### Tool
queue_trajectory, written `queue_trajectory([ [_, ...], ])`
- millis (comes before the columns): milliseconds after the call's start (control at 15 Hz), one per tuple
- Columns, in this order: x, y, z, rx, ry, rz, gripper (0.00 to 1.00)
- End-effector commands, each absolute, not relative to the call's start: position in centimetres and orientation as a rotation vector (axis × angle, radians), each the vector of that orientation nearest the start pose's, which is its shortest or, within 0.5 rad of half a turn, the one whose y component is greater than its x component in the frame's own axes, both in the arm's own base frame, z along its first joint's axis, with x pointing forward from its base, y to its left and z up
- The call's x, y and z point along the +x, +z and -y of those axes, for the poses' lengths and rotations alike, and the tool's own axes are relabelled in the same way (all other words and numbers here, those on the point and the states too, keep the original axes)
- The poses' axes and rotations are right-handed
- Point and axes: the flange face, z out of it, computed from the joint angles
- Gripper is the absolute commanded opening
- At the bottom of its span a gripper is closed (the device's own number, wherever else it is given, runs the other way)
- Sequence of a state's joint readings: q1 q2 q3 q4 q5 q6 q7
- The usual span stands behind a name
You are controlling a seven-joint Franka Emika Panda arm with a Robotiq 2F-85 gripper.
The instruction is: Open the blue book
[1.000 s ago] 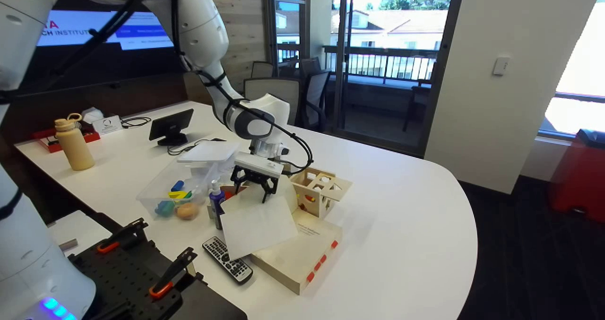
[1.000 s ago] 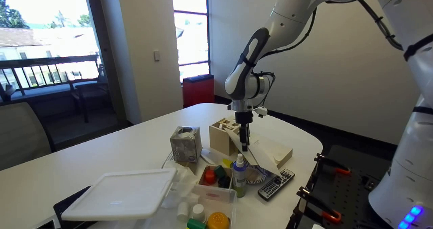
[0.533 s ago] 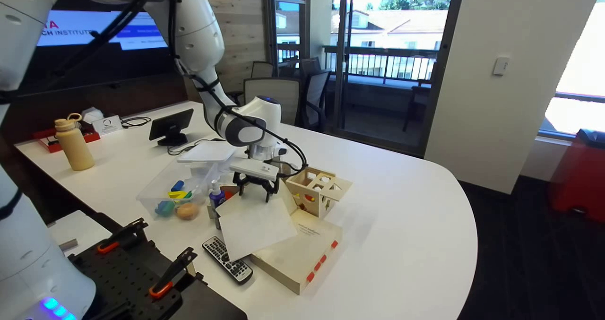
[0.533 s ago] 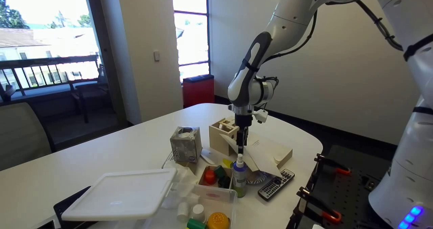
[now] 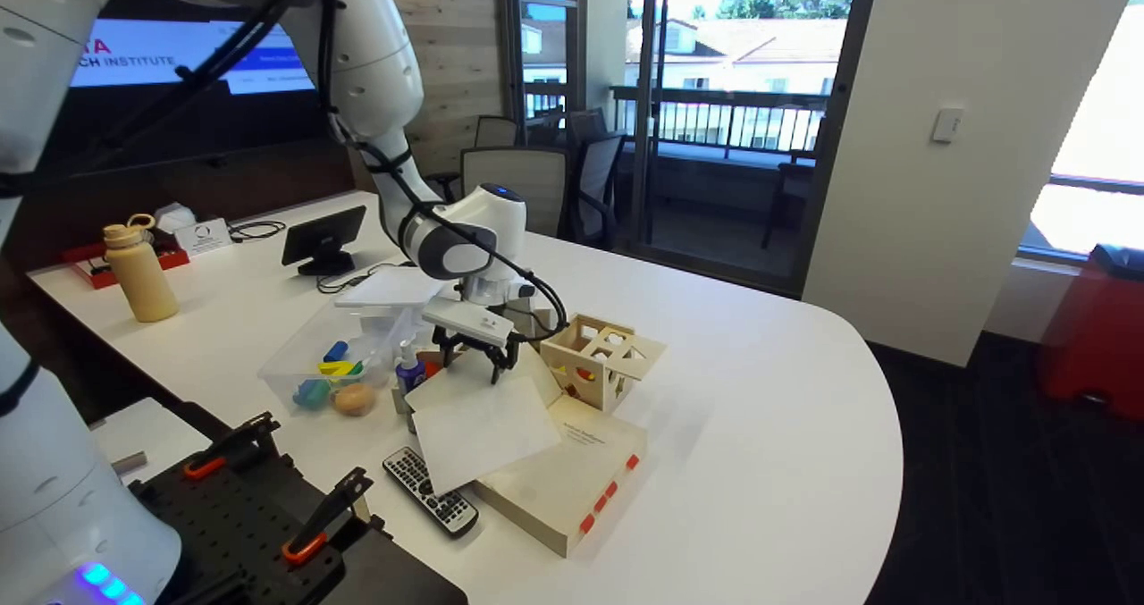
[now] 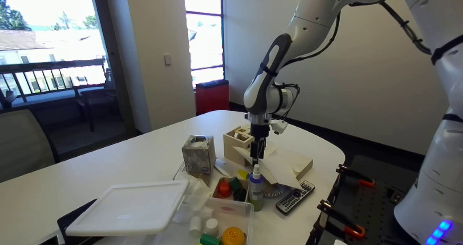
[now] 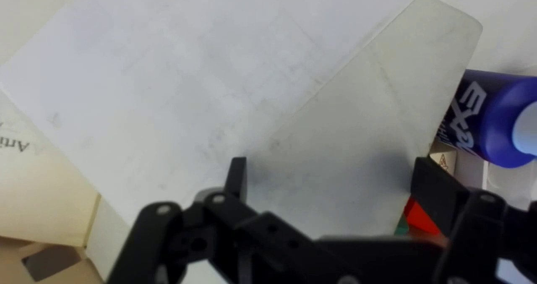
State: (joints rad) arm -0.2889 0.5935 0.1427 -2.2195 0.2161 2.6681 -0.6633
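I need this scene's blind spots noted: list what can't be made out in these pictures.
Thick open book with cream pages: lines below its title too small in an exterior view; in the wrist view, the left edge cuts the title.
Round brownish dish with striped rim: partly hidden by the book's overhanging sheets in an exterior view.
Black wall screen: start of its text behind the white robot arm in an exterior view.
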Motion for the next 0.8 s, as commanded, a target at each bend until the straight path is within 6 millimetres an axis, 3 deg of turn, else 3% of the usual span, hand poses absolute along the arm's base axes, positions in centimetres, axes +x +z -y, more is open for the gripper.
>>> queue_trajectory([
  [0, 49.8, 9.8, 7.0, -2.827, 0.212, 0.384, 1.00],
  [200, 48.9, 9.6, 6.7, -2.749, 0.327, 0.369, 1.00],
  [400, 48.8, 10.3, 6.8, -2.714, 0.336, 0.323, 1.00],
  [733, 49.8, 15.1, 7.4, -2.778, 0.232, 0.254, 1.00],
])
